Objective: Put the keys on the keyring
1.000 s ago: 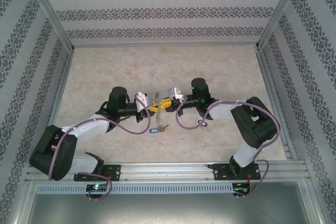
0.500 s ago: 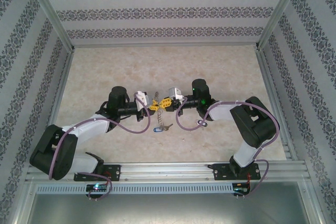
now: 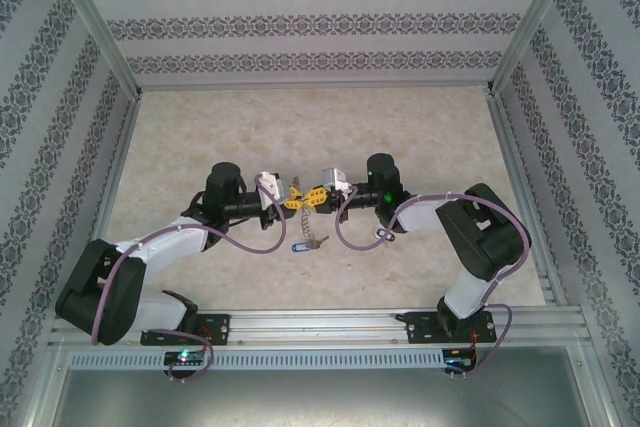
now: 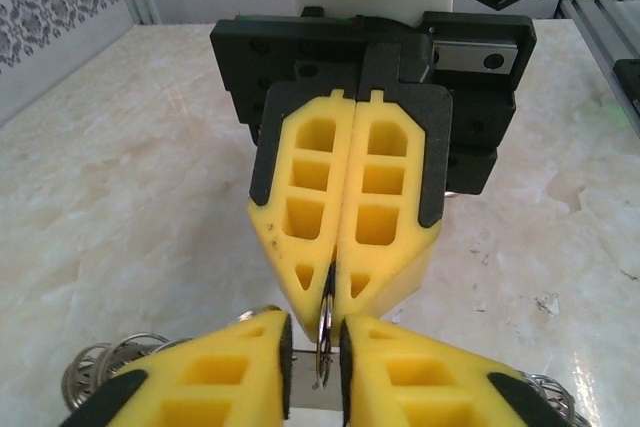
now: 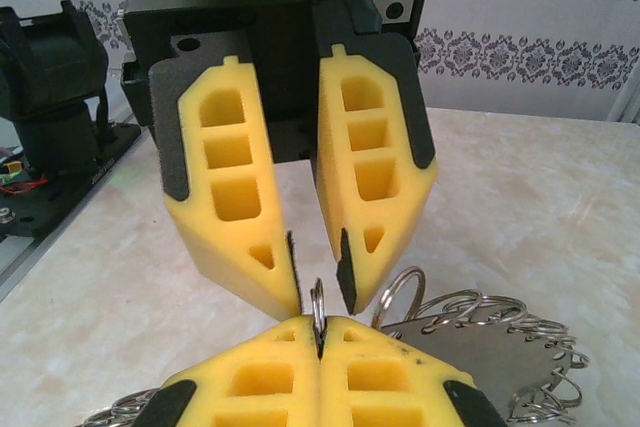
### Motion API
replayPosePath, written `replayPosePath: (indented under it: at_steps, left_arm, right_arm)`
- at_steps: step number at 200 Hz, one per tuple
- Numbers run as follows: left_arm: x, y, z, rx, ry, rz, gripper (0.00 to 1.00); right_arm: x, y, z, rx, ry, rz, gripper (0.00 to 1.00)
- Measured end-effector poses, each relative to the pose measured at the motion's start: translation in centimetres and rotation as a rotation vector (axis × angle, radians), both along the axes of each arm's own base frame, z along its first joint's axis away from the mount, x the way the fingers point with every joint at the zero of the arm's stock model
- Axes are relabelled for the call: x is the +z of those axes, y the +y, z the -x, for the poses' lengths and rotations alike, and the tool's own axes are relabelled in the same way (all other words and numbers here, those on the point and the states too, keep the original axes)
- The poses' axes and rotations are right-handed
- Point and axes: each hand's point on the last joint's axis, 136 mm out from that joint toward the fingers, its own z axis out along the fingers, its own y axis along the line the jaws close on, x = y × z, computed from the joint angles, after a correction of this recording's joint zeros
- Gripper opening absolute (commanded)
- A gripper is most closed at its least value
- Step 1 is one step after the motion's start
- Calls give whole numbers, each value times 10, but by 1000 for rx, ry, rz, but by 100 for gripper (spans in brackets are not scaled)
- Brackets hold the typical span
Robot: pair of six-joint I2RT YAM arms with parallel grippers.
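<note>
The two arms met tip to tip over the middle of the marbled desk [image 3: 200, 137]. The right hand [image 4: 330, 282] was pressed fully together, clamped on a small metal ring [image 4: 324, 347] that stood edge-on at its yellow fingertips. The left hand [image 5: 318, 292] faced it with its fingers a little apart. The ring sat in the gap between their tips, and in the right wrist view neither dark pad seemed to touch it.

In the top view a key with a blue oval head [image 3: 297, 245] and a plain silvery key [image 3: 318, 243] showed just under the meeting point, on the side nearer the arm bases. Whether they hung from the ring or lay on the desk could not be told.

In the right wrist view the keyring [image 5: 480, 342] lay low beside the right hand's fingers, a grey shape fringed all round with thin silvery loops. The left wrist view showed more silvery loops [image 4: 110, 362] beside the left hand's fingers. The patterned walls stood well apart from both arms.
</note>
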Motion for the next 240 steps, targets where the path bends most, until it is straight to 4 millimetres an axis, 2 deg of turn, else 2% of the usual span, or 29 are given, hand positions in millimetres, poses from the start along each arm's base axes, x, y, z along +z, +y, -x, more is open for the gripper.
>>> replayPosePath:
  at_steps: [76, 131, 216, 226, 234, 240]
  left_arm:
    - [-8, 0, -1, 4, 24, -12, 20]
    - [-7, 0, 0, 3, 23, -12, 20]
    - [-8, 1, 1, 3, 30, -14, 14]
    - [-8, 1, 1, 3, 31, -14, 10]
    - [-8, 1, 1, 3, 36, -13, 0]
    - [-8, 1, 1, 4, 41, -13, 0]
  right_arm:
    - [8, -1, -4, -4, -5, -50, 0]
    - [7, 0, -3, 4, 4, -55, 0]
    - [3, 0, -1, 9, -2, -42, 0]
    - [3, 1, -1, 11, -3, -41, 0]
    - [2, 1, -1, 12, -5, -40, 0]
    - [2, 1, -1, 11, -5, -39, 0]
